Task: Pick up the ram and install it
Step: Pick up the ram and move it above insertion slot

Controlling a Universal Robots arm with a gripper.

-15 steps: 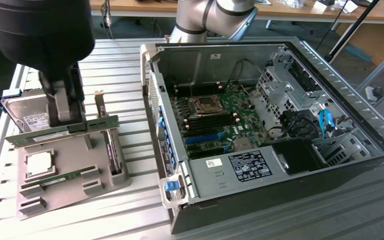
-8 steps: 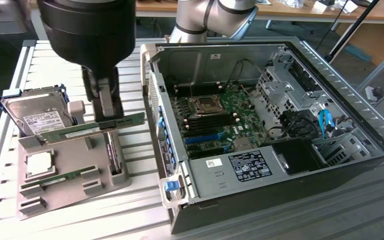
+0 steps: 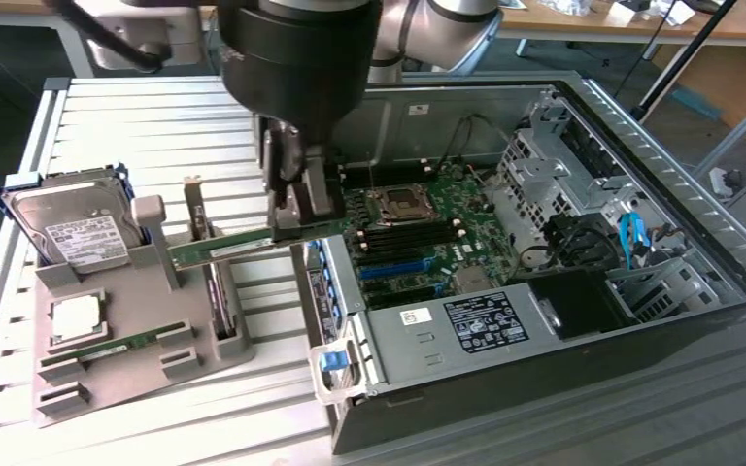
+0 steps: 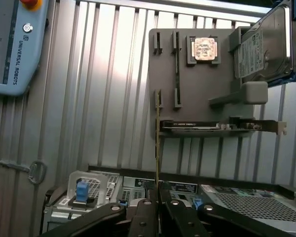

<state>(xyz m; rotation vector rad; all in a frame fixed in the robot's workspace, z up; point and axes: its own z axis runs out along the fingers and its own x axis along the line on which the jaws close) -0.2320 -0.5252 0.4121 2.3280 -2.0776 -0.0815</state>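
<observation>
One ram (image 3: 224, 249) sits clamped in the claw (image 3: 302, 221); best carried level, squared to the memory slots (image 3: 412, 233) just beside the claw.

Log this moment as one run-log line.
pincer: shut on ram | ram: held level beside open case, off grey tray | motherboard: ram not yet seated

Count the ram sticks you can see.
2: a ram stick held in the gripper beside the case, another slotted in the gray holder. More may hide in the case.
</observation>
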